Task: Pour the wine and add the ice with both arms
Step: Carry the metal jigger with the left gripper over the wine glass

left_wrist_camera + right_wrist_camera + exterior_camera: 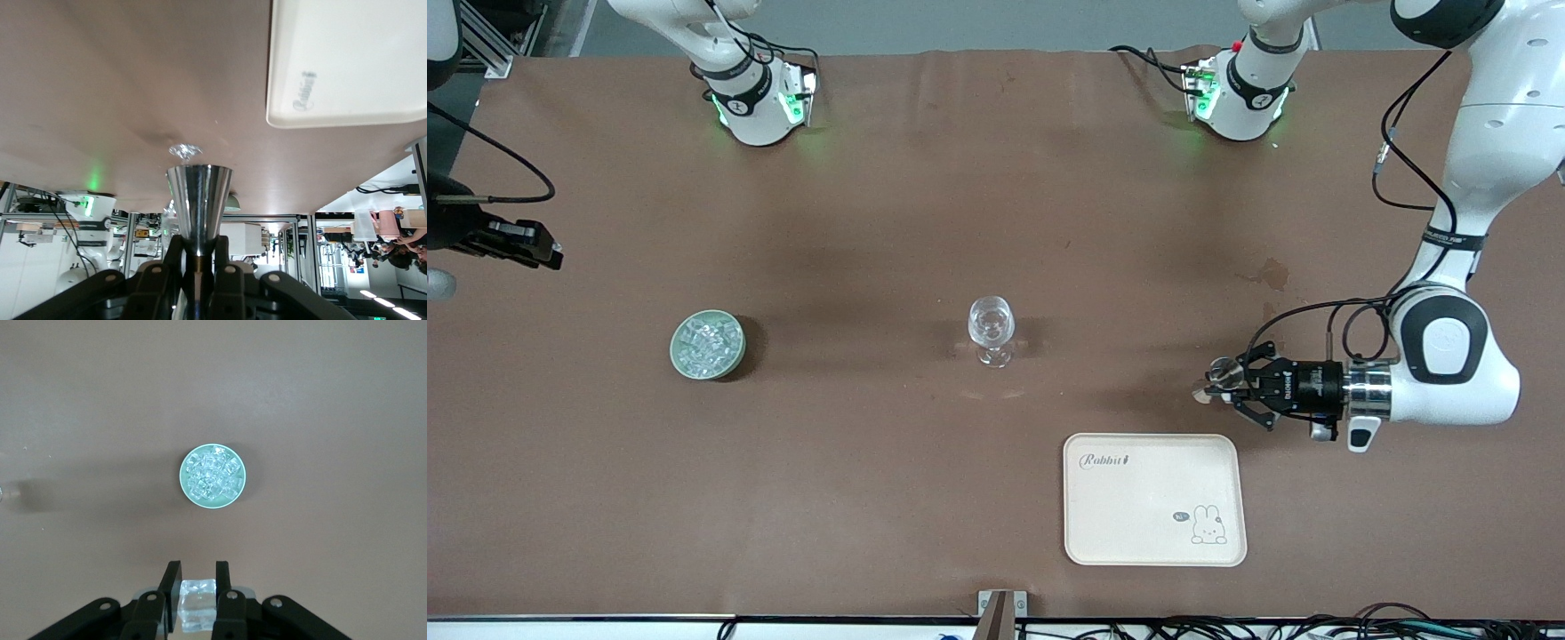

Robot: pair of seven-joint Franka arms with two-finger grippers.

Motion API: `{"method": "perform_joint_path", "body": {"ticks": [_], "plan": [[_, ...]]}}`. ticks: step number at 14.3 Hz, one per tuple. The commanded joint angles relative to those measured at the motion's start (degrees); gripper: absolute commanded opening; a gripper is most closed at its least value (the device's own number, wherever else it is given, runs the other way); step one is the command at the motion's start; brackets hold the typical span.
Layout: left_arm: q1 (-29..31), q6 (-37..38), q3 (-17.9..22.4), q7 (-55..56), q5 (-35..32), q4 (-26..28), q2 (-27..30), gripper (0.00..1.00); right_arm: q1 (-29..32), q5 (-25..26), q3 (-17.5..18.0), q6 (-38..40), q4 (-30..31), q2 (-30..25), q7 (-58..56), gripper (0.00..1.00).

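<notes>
**Both grippers loaded, glass standing alone at mid-table**

We see the ice (709, 345), a heap of small clear glassy cubes, filling a round pale green bowl (679, 356) that sits on the brown table (871, 222) toward the right arm's end, about midway between the table's front-camera edge and the edge where the bases stand. One more clear ice cube (197, 605) is clamped between the closed fingers of the right gripper (197, 577), which hangs high above the table and looks straight down on the bowl. In the front view the black tip of that arm shows, at the table's edge at the right arm's end.

The clear stemmed wine glass (991, 331) stands upright near the table's middle, well apart from the bowl.

The left arm (1449, 356) is folded low, its forearm lying level and pointing toward the glass. Its left gripper (1223, 384) is closed on the narrow stem of a shiny metal cone-shaped measuring cup (199, 200), held roughly upright over bare table just above a corner of the cream rectangular tray (1103, 533) with a rabbit print. The tray lies flat near the front-camera edge.
</notes>
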State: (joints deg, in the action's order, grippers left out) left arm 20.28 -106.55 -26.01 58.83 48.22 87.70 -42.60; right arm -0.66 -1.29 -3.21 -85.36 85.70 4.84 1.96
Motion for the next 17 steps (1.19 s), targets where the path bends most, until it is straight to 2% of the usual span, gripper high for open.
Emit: {"method": "perform_joint_path", "body": {"ticks": [1, 7, 10, 17], "plan": [[-3.6, -4.0, -0.4, 4.5, 0.6, 1.2, 3.0, 0.01, 0.3, 0.8, 0.7, 0.5, 0.3, -2.0, 0.6, 0.00], [-13.0, -13.6, -0.5, 14.3, 0.4, 1.1, 4.7, 0.01, 1.5, 0.8, 0.5, 0.4, 0.5, -2.0, 0.4, 0.01], [-16.1, -13.9, -0.4, 15.7, -0.1, 1.6, 6.6, 0.01, 1.4, 0.3, 0.6, -0.1, 0.6, -1.9, 0.4, 0.01], [-20.1, -18.2, -0.4, 17.4, -0.1, 9.7, 12.5, 0.01, 1.0, 0.1, 0.7, -0.9, 1.7, -1.9, 0.4, 0.01]]}}
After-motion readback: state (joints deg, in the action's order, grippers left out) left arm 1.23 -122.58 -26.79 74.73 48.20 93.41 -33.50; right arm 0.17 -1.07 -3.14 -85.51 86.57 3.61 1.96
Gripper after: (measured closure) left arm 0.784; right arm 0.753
